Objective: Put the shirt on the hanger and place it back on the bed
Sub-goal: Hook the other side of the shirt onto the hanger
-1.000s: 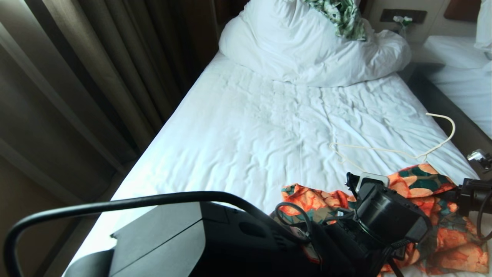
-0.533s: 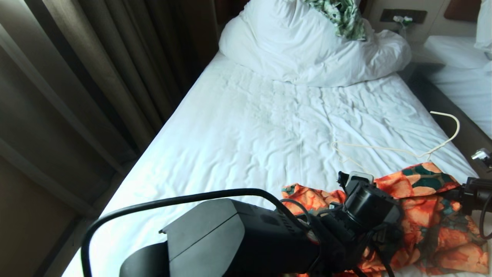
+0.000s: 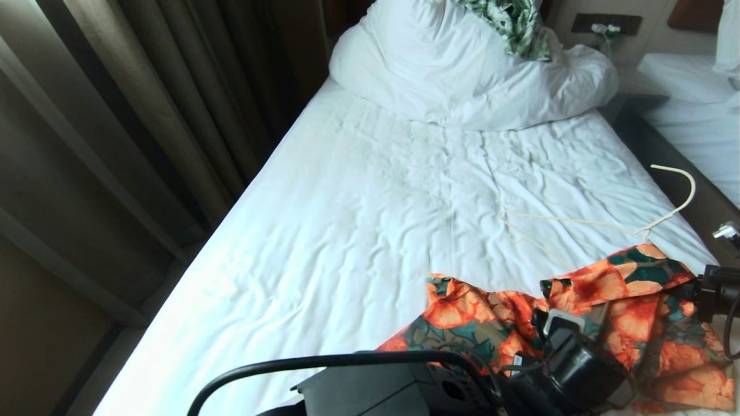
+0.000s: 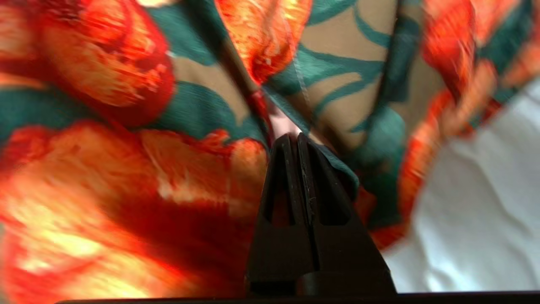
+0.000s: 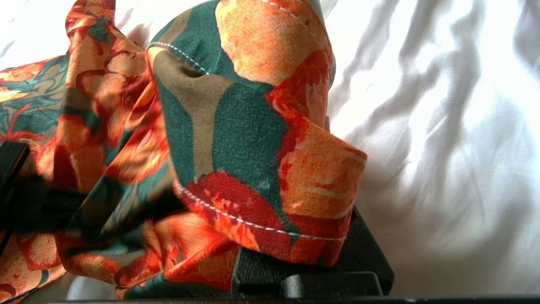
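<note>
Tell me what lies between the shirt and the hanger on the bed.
Nothing visible: the hanger lies partly inside the shirt, which only the right gripper pinches.

Dark pleated curtains point(image 3: 144, 115) off to the tool's left, second white bed point(image 3: 694, 110) beyond on its right, wall socket panel point(image 3: 606, 24) far ahead, daylight glowing across wrinkled linen

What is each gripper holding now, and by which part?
Only the right gripper holds the shirt. The left gripper holds nothing; the right gripper clamps a stitched hem edge.
</note>
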`<state>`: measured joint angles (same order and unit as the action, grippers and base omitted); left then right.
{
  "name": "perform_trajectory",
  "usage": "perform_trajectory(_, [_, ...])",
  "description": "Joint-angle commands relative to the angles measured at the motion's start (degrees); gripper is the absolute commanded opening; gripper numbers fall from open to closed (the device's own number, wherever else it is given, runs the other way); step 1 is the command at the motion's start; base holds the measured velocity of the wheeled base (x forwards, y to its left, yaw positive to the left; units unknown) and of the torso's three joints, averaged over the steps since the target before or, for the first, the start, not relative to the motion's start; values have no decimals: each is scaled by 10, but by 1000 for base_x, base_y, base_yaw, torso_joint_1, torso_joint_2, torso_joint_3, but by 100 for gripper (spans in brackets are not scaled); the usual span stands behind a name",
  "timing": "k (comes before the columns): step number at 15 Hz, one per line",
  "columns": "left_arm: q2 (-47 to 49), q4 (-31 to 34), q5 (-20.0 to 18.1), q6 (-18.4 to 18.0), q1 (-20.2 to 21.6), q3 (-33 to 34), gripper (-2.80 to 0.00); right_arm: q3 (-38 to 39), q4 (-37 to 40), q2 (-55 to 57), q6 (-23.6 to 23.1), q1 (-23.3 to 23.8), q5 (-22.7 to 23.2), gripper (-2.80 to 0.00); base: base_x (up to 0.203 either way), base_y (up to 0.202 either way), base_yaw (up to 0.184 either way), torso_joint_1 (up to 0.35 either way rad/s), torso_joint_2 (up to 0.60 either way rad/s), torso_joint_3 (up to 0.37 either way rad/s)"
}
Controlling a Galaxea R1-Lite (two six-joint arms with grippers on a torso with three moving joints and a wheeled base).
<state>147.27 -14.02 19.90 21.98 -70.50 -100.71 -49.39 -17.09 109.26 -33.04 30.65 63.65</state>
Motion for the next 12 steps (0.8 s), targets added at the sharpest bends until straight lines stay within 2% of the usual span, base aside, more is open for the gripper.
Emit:
perform_trajectory(1, [-4, -1, 1, 5, -20, 11, -280, 0, -1, -2, -2, 0, 3, -280, 0, 0, 0, 0, 0, 0])
perform_trajectory(5, [-37, -1, 1, 31, -68, 48, -280, 0, -1, -3, -2, 0, 3, -280, 0, 0, 0, 0, 0, 0])
perform_trajectory(7, [-49, -2, 3, 32, -77, 55, -280, 2, -1, -4, -2, -1, 3, -280, 0, 0, 0, 0, 0, 0])
perform_trajectory(8, [-54, -2, 4, 31, -73, 52, -280, 3, -1, -4, -3, -1, 2, -280, 0, 0, 0, 0, 0, 0])
perform_trajectory(12, [-93, 0, 4, 7, -10, 29, -280, 6, 0, 6, -25, -1, -2, -280, 0, 0, 0, 0, 0, 0])
